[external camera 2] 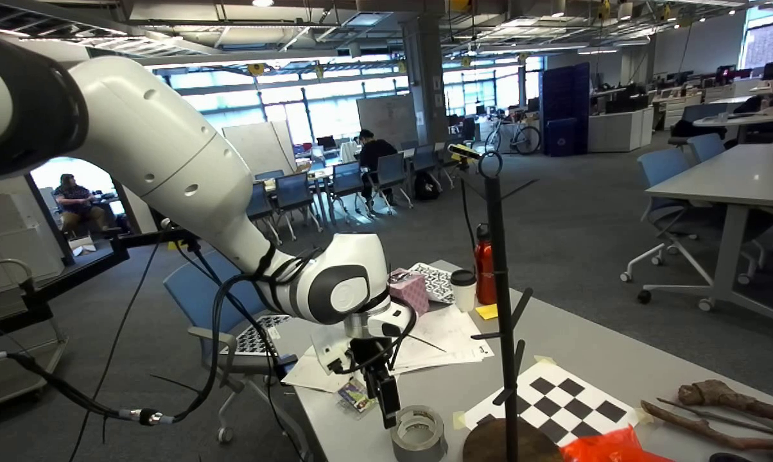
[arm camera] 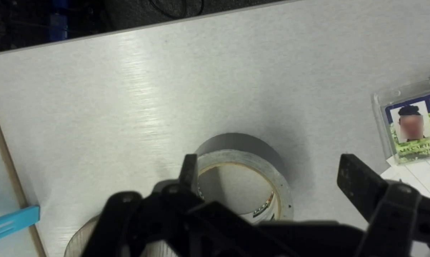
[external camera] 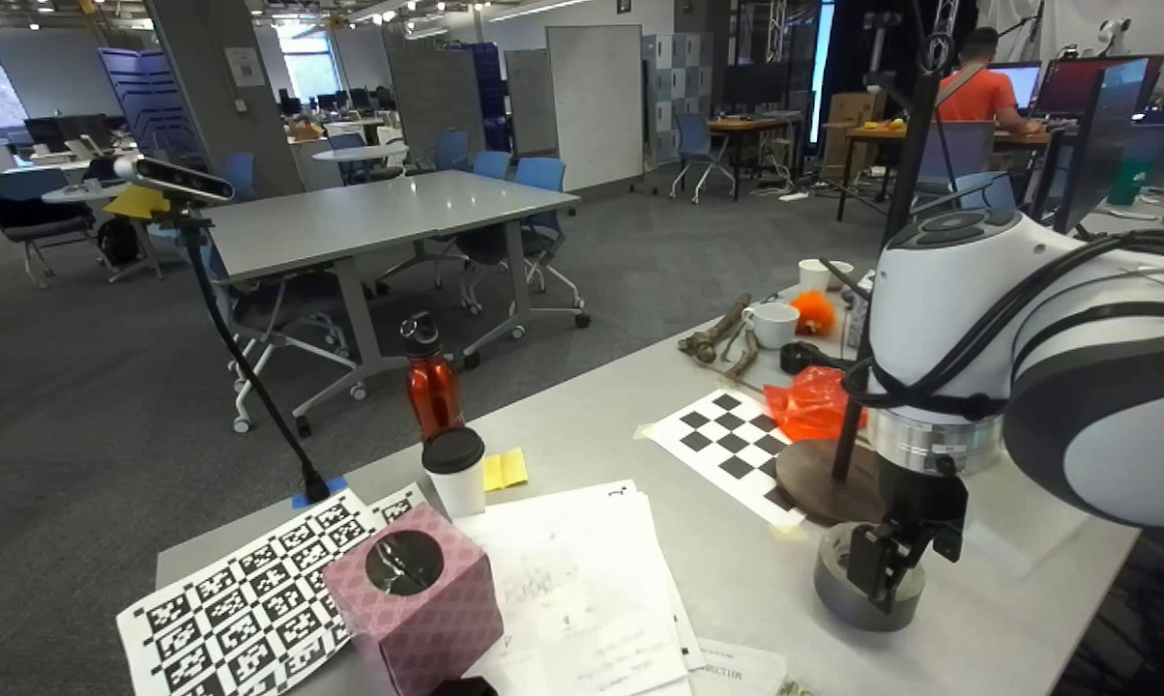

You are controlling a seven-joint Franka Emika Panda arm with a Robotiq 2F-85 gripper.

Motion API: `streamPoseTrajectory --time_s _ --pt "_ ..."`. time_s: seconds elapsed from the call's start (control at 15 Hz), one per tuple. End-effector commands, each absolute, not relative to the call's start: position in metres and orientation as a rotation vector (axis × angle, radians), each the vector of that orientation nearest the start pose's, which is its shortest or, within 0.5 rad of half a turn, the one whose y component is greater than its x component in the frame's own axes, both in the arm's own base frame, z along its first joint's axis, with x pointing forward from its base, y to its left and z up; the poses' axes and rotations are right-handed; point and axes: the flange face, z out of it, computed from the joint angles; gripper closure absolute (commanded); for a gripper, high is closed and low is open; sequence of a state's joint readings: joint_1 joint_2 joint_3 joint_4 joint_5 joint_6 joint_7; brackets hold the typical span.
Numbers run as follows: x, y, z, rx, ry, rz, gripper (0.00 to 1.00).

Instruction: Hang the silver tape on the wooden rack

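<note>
My end effector (arm camera: 270,173): fingers spread wide, pinching nothing. The silver tape (arm camera: 236,156) lies flat on the counter (arm camera: 308,71) below, seen between the fingers but off-centre, nearer the finger at the wrist view's left; contact unclear. Ring, no long axis; I'd centre before closing. Count: one silver tape, one wooden rack (external camera 2: 503,308) just beside it, one pink box (external camera: 437,601), one red bottle (external camera: 434,391).

On the bench (external camera: 737,585), the tape (external camera: 837,592) before the rack (external camera: 819,478), in an exterior view.
Left of the rack, the checkerboard (external camera: 730,447); farther left, the papers (external camera: 582,590), then the box (external camera: 445,619), the cup (external camera: 458,486) behind it, the bottle (external camera: 434,394) behind the cup.
</note>
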State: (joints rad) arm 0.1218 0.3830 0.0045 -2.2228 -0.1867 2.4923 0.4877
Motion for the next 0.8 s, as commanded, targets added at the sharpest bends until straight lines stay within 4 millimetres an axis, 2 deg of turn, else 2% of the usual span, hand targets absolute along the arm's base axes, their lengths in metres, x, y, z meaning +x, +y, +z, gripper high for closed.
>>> streamPoseTrajectory --time_s 0.0,0.4,0.73 --pt "0.549 0.076 0.179 -3.273 0.261 0.096 0.00" --pt "0.570 0.091 0.165 -3.284 0.204 0.089 0.00" --pt "0.591 0.086 0.151 -3.297 0.158 0.085 0.00"
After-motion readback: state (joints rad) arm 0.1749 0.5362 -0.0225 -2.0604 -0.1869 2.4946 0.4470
